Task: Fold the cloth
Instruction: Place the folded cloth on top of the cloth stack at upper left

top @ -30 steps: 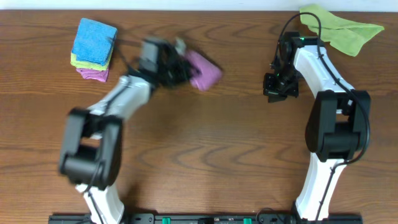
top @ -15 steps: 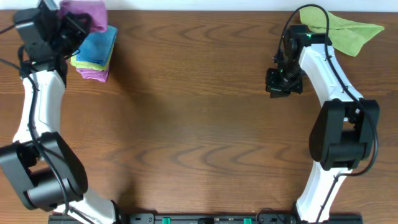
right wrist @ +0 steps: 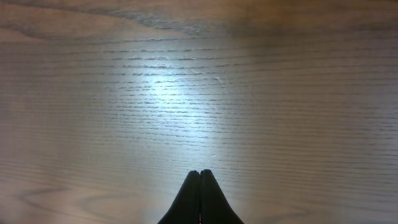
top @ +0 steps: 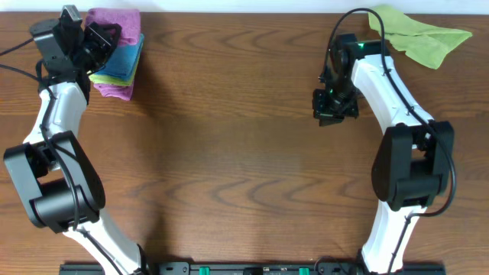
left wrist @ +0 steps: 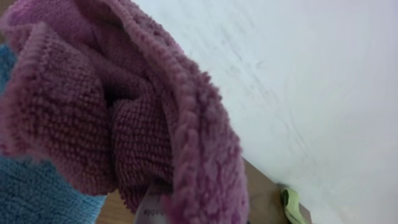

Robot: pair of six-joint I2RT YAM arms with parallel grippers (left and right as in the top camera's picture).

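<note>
Cloth [top: 118, 21] clamped in left end effector [top: 102, 35] at table [top: 244, 153] far edge, right end effector [right wrist: 200, 177] closed, empty

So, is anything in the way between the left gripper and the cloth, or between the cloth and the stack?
Nothing visible. The left gripper is shut on the cloth, which is over the stack; the stack's blue top shows right under the cloth in the left wrist view.
</note>
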